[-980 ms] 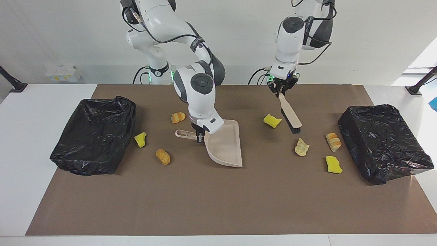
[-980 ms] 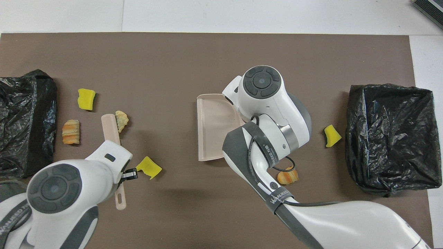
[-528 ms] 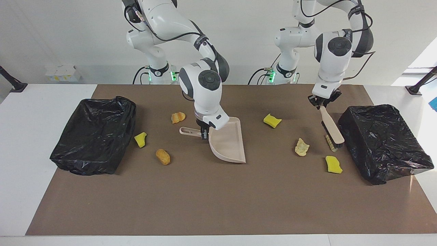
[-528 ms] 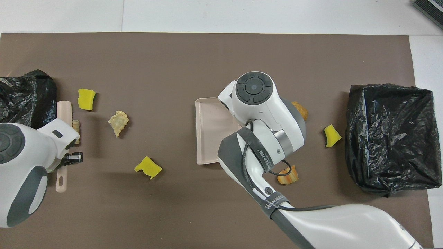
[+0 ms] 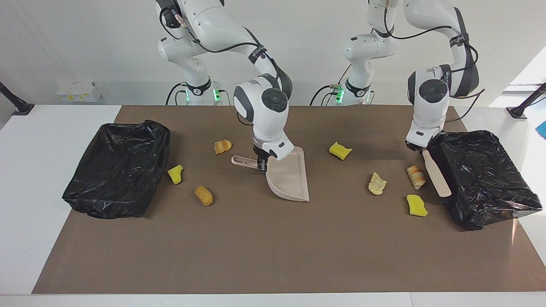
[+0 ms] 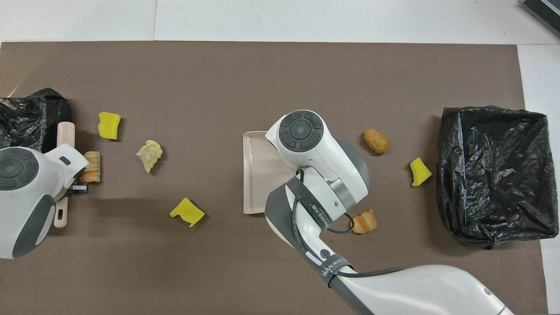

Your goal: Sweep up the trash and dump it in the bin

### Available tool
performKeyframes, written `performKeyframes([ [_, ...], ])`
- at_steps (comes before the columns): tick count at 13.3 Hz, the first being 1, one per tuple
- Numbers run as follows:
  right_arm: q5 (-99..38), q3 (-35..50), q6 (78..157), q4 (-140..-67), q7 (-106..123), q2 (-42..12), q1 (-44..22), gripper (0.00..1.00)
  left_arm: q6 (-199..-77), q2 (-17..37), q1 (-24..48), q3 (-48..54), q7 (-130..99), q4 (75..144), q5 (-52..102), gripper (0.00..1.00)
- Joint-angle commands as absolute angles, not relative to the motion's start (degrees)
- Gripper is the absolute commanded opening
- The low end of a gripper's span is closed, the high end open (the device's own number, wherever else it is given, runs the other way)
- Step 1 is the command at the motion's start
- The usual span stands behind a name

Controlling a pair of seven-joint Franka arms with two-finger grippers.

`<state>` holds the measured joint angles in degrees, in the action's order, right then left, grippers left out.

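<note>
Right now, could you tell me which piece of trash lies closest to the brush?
The striped orange-brown lump, right beside the brush by the bin at the left arm's end; the other pieces lie clearly farther off.

Open brown mat [image 5: 264, 251] farthest from the robots – free passage there; black bins [image 5: 117, 168] [image 5: 482, 177] block both ends, trash chunks [image 5: 377, 183] and the dustpan [image 5: 290, 179] clutter the middle

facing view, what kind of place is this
Probably a robot lab test bench: two white arms mounted at a table with a brown mat, two bins lined with black bags, and scattered mock trash.
</note>
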<state>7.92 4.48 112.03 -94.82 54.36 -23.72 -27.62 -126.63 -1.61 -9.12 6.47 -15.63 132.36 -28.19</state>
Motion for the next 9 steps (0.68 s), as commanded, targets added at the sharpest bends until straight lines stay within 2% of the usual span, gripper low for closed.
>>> performKeyframes([
  [1, 8.79, 4.75, 113.29, -96.86, 53.53, -22.06, -27.16, 0.00, -129.10, -0.62, -9.32, 7.38, -17.23, 132.28, -25.52, 0.00],
  [6, 8.79, 4.66, 113.38, -97.03, 53.44, -22.24, -28.12, 0.00, -130.34, 0.26, -1.87, 7.65, -16.35, 131.75, -10.58, 0.00],
  [9, 8.88, 4.66, 113.64, -97.03, 53.35, -22.24, -28.12, 0.00, -129.38, 0.44, 4.82, 7.56, -16.61, 130.70, -8.26, 0.00],
])
